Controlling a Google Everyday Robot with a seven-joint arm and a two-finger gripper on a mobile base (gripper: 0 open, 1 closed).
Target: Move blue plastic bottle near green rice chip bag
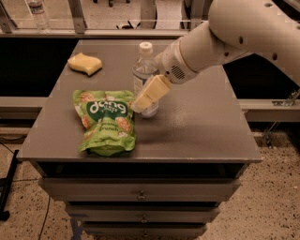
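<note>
- Small background bottle: stands at the far upper left, beyond the table and well apart from everything on it.
- Yellow sponge: lies flat on the far left part of the tabletop, apart from the bag and the bottle.
- Green rice chip bag: lies flat on the front left part of the tabletop, printed face up, with its white lettering toward the far end. Its lower end reaches close to the front edge.
- Blue plastic bottle: stands upright near the table centre, white cap on top. Its base sits just beside the upper right corner of the bag. Its middle section is hidden behind the gripper.
- Gripper: tan-coloured and angled down to the left across the front of the bottle's lower body. Its tip lies over the gap between bottle and bag. Whether it is clamped on the bottle or merely in front of it cannot be determined.
- Arm: a thick white segment that enters from the upper right and slopes down to the gripper.
- Table: has a grey top, with drawers below the front edge.
</note>
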